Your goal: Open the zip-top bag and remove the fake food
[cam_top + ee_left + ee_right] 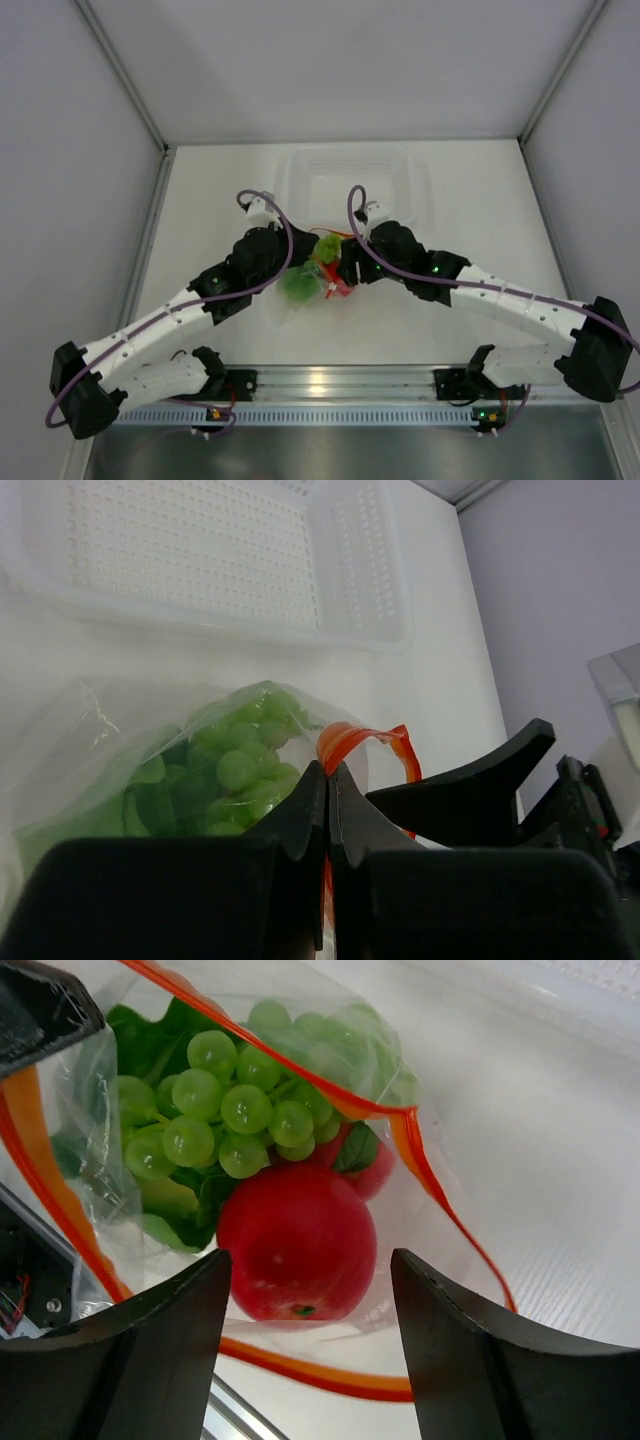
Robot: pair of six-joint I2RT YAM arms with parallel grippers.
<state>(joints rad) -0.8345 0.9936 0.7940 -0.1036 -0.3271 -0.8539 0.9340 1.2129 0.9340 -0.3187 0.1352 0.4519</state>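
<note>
Found the zip-top bag [315, 272] lying just on the near side of the tray [350, 172], with its mouth gaping toward the right arm. Noted the left gripper [327, 778] pinched tight on the bag's orange zip strip [352, 740] (spotted a sliver of orange between the closed fingers). Saw the right gripper [310, 1260] spread wide and empty, aimed straight into the opening, with the tomato [296, 1242] dead ahead between its fingers and the grape bunch [220, 1110] deeper behind. Judged the right arm better placed to reach in.
</note>
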